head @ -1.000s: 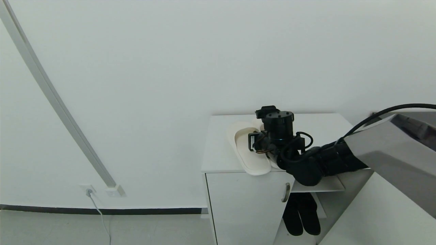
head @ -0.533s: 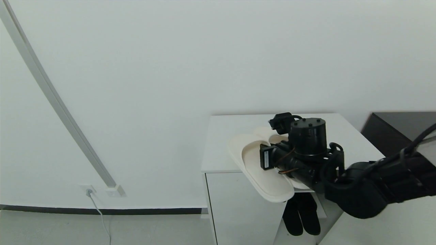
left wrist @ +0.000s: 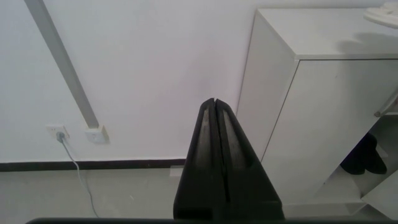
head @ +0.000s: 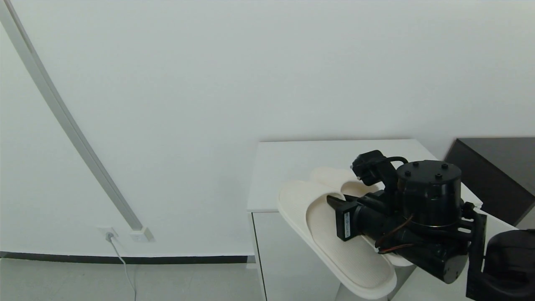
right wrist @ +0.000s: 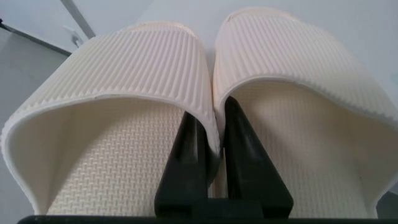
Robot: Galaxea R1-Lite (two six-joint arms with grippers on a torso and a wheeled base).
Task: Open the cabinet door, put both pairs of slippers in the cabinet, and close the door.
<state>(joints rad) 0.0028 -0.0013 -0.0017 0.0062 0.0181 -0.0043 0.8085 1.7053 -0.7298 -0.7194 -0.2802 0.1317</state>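
The right gripper [right wrist: 212, 127] is pinching the white slippers [head: 334, 234] side by side, one finger inside each, holding them up in front of the cabinet [head: 288, 167]. The left gripper [left wrist: 215, 107] is pressing its jaws together on nothing.

A bare indoor room, furnished like a home entryway yet sparse as a test space. A white shoe cabinet [head: 292, 175] stands against a plain white wall [head: 250, 62] (black slippers [left wrist: 365, 155] inside it, cream slippers [head: 334, 238] by its front edge). Left of the cabinet are a wall socket [head: 108, 235], a slanting grey conduit strip [head: 62, 117], black skirting [head: 167, 259] and grey floor [head: 62, 280]; right of it, dark furniture [head: 497, 167].
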